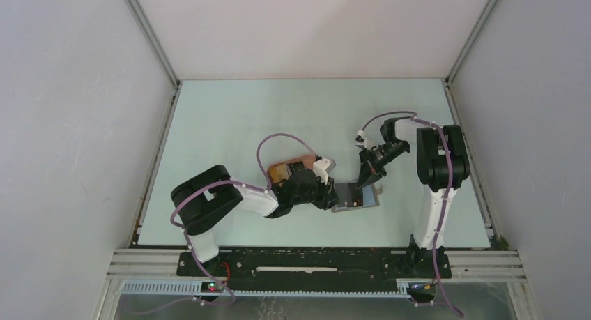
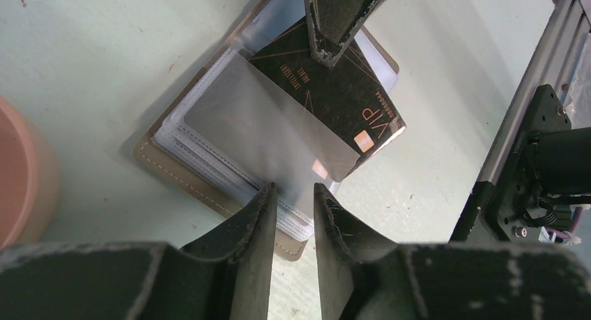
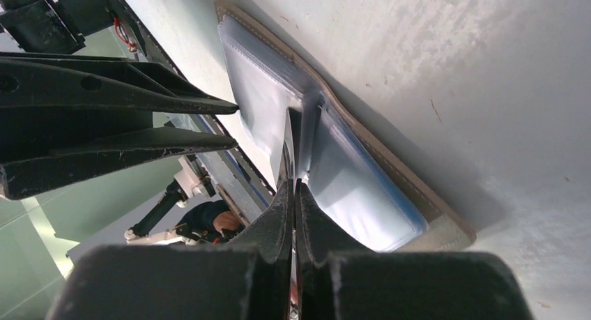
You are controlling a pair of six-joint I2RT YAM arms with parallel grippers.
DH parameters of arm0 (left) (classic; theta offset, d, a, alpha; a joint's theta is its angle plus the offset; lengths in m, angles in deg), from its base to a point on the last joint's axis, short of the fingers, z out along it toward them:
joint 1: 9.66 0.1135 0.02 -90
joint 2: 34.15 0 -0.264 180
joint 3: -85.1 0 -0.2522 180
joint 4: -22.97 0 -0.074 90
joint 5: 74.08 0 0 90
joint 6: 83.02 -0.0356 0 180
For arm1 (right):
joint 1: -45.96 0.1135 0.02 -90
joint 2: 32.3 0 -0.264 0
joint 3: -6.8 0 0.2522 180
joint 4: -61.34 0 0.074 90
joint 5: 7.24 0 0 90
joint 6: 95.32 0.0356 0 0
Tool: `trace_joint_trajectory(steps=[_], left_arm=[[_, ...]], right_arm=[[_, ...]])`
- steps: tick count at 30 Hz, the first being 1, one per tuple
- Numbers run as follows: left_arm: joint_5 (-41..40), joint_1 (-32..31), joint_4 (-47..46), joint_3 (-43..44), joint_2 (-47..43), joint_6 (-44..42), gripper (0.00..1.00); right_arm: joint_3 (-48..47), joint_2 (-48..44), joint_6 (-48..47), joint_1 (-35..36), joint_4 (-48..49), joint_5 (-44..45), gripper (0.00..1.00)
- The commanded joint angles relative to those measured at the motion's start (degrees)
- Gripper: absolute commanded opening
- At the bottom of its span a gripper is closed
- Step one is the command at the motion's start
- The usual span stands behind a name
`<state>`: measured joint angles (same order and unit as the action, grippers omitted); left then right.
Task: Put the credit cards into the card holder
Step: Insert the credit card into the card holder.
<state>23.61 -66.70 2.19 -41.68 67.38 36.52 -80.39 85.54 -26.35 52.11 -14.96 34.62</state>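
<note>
Card (image 2: 345,100): dark, with thin gold lines, the letters "VIP" and a copper-coloured chip at one corner. It stands over the open holder (image 2: 187,183), held by its far edge. Its near part lies behind a cloudy clear sleeve (image 2: 244,118) of the holder, while the chip end remains uncovered. In the right wrist view the card shows edge-on, rising from between two sleeve leaves.

Holder: lies open and flat on the table (image 1: 230,125), tan stitched border outermost, a stack of clear sleeves inside. It sits near the middle of the table, between the two grippers and just beside the tray (image 1: 301,158).

Right gripper (image 3: 293,184): fingers closed tight on the card, no gap visible between them beyond the card's thickness. It reaches down to the holder from the far right side.

Left gripper (image 2: 293,194): fingers a little apart, tips at the near edge of the sleeve stack, with the sleeve edge in line with the gap. Contact with the sleeves cannot be determined. It approaches low from the left, opposite the right gripper.

Tray: peach-coloured, on the table to the left of the holder, partly hidden by the left arm. Its contents are too small to identify.
</note>
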Motion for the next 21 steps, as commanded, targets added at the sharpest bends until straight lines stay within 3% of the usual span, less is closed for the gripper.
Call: trace_joint_trajectory(steps=[1, 15, 21], left_arm=[[-1.3, -0.1, 3.4, 1.5, -1.2, -1.0, 0.32], [-1.4, -0.1, 3.4, 1.3, -2.2, -0.4, 0.34], [-1.6, -0.1, 3.4, 1.0, -2.9, -0.1, 0.35]], right_arm=[[0.2, 1.4, 1.9, 1.7, 1.7, 2.0, 0.05], [-2.6, 4.2, 4.6, 2.5, 3.6, -0.7, 0.06], [-2.9, 2.9, 6.8, 1.5, 6.0, -1.4, 0.01]])
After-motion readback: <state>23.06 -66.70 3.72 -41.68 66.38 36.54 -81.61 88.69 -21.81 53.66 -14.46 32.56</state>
